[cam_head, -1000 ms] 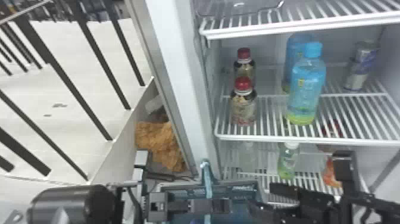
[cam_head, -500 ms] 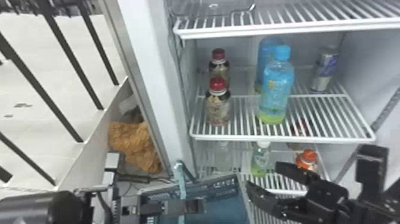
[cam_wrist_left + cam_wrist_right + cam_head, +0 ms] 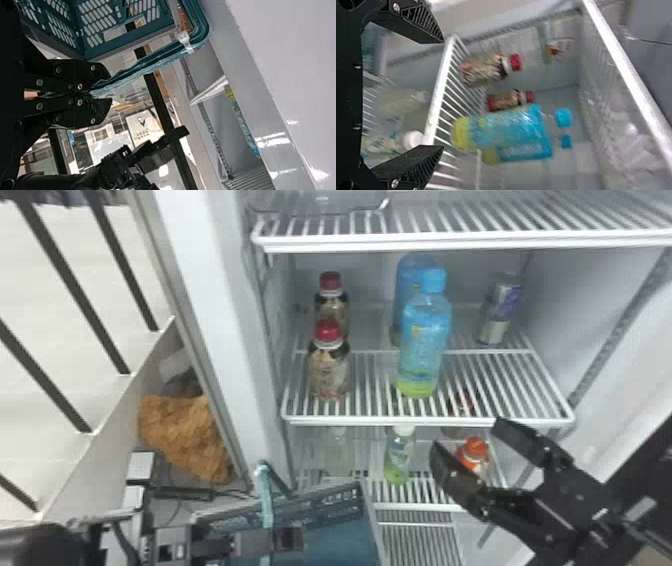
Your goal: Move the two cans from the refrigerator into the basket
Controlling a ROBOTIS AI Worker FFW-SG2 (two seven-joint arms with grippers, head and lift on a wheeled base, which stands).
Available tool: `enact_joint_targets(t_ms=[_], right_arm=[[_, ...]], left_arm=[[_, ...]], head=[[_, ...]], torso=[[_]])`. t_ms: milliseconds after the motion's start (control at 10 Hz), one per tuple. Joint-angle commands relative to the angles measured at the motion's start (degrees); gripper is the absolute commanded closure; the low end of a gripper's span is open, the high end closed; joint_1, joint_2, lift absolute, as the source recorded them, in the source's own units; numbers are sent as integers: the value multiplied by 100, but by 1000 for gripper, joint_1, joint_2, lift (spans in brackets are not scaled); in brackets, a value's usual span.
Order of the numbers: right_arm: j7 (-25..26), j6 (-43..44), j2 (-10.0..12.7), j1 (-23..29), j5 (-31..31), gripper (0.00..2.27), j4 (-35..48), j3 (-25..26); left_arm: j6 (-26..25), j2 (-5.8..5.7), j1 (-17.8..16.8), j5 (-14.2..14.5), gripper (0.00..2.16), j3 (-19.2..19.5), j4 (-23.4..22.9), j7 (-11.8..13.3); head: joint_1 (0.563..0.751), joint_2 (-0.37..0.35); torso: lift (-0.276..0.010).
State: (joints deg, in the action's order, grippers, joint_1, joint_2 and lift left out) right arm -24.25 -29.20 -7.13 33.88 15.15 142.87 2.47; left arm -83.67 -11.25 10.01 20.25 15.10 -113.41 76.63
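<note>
Well, in the head view a silver-and-blue can (image 3: 504, 302) stands at the right rear of the refrigerator's middle shelf (image 3: 480, 377); whether the second can stands with it, I cannot tell. Two blue bottles (image 3: 422, 340) are to its left, one behind the other, and two red-capped bottles (image 3: 329, 370) are farther left on that shelf. The right end effector (image 3: 465, 435) is released, its fingers spread in front of the lower shelf (image 3: 420, 506), with an orange-capped bottle (image 3: 474, 450) showing between them. A green bottle (image 3: 400, 460) stands on that lower shelf. At the bottom, the left end effector (image 3: 287, 538) is at the handle (image 3: 265, 495) of the blue-green basket (image 3: 345, 542), just outside the refrigerator. In the left wrist view, the left end effector (image 3: 104, 92) is shut at that handle, not holding it, its fingers nearly together and the basket's slotted wall beyond them; the other arm is farther off. In the right wrist view, the right end effector (image 3: 443, 93) has its fingers wide apart with nothing gripped, the red-capped bottles and blue bottles beyond them.
</note>
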Motion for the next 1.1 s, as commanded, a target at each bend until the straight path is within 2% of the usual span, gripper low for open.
enact_joint_targets(t_ms=[0,200,500,1000], right_arm=[[227,248,27,113,50,105,78,5],[588,333,71,99,27,108,64,-7],[1475,628,98,169,-7,114,-63,-155],[2205,1402,150,-351,-53,114,-878,-235]], left_arm=[[0,0,11,9,1199,-2,0,1],[0,0,11,9,1199,9,14,-8],[0,0,25,32,1199,-2,42,-17],[0,-8,25,89,1199,-13,56,-26]], head=[[695,18],[695,-2],[695,-33],[695,-93]], torso=[[-25],[-25],[-25],[-25]])
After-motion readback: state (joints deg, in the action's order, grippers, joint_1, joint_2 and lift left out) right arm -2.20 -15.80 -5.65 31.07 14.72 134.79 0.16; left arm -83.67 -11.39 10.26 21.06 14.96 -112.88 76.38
